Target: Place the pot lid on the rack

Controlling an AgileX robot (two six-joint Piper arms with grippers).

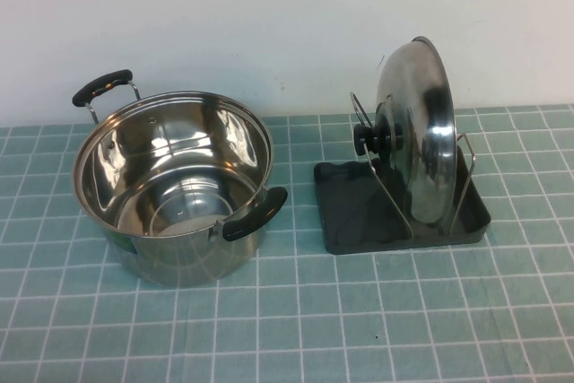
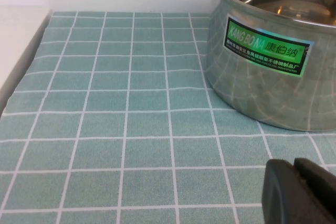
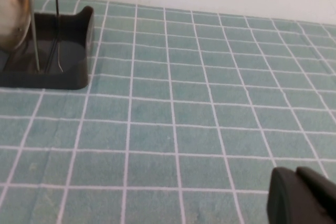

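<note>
The shiny steel pot lid [image 1: 421, 132] stands on edge in the wire loops of the dark grey rack [image 1: 359, 213] at the right of the high view, its black knob [image 1: 375, 136] facing the pot. A sliver of the lid [image 3: 13, 9] and the rack [image 3: 63, 72] also show in the right wrist view. Neither arm shows in the high view. My left gripper [image 2: 294, 169] is shut and empty, low over the cloth near the pot. My right gripper [image 3: 294, 177] is shut and empty, over the cloth away from the rack.
An open steel pot [image 1: 175, 181] with two black handles stands at the left; its labelled wall [image 2: 268, 51] fills part of the left wrist view. A green checked cloth [image 1: 359, 311] covers the table. A white wall is behind.
</note>
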